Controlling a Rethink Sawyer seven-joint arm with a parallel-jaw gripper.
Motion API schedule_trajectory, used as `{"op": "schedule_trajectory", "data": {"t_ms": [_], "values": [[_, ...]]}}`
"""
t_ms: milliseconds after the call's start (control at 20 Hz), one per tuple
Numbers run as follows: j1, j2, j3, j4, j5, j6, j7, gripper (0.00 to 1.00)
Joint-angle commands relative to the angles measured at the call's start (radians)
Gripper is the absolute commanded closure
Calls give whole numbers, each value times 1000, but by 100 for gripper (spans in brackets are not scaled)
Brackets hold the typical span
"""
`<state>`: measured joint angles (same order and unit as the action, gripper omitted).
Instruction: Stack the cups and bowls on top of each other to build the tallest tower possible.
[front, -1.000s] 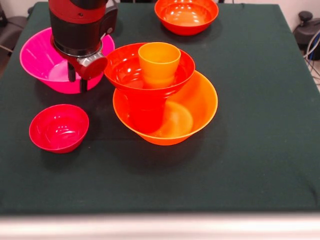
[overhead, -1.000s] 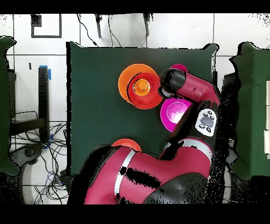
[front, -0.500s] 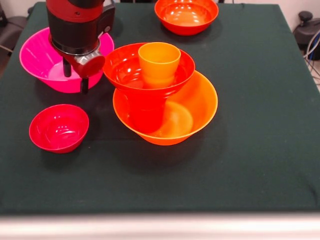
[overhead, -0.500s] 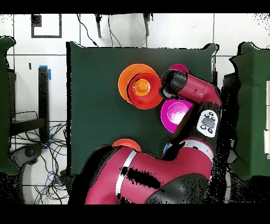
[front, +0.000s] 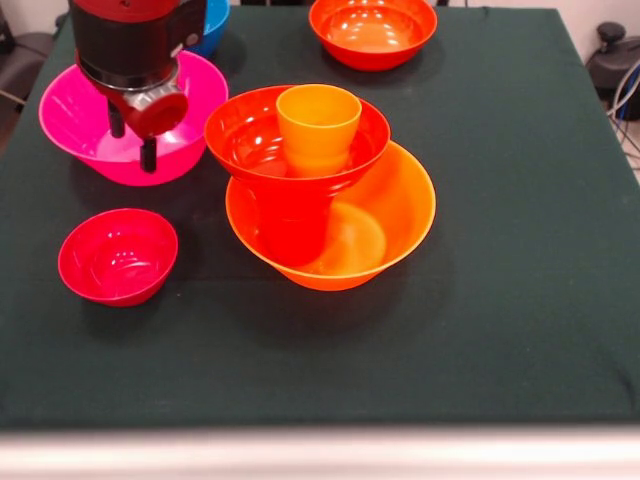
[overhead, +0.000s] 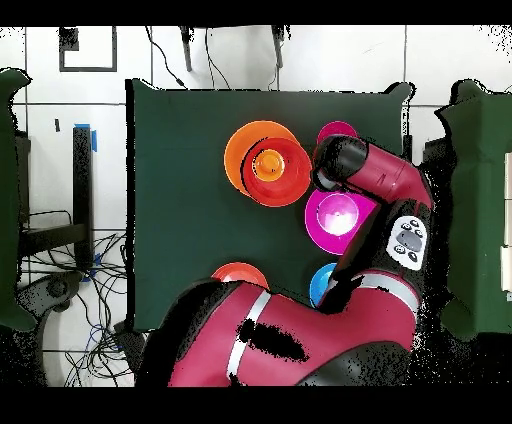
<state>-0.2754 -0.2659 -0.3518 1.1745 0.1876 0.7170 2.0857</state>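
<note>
Near the tabletop's middle, the tower (front: 330, 215) has a wide orange plastic bowl, a red-orange bowl and an orange cup. Pink (front: 90, 125), crimson (front: 118, 255), blue (front: 210, 22) and far-edge orange (front: 372, 30) bowls remain loose. Over the pink bowl the end effector (front: 133, 140) hangs empty, prongs slightly apart.

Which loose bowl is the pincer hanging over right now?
The pink bowl: the pincer hangs over its near rim, while the crimson, blue and far orange bowls sit clear of it.
</note>
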Motion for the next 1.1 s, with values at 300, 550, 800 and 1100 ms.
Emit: {"op": "schedule_trajectory", "data": {"t_ms": [300,550,800,1100], "values": [[-40,16,103,113,12,-112,134,0],[-41,40,104,109,10,-146,145,0],[-26,57,83,87,17,-145,169,0],[-23,64,86,82,23,-149,173,0]]}}
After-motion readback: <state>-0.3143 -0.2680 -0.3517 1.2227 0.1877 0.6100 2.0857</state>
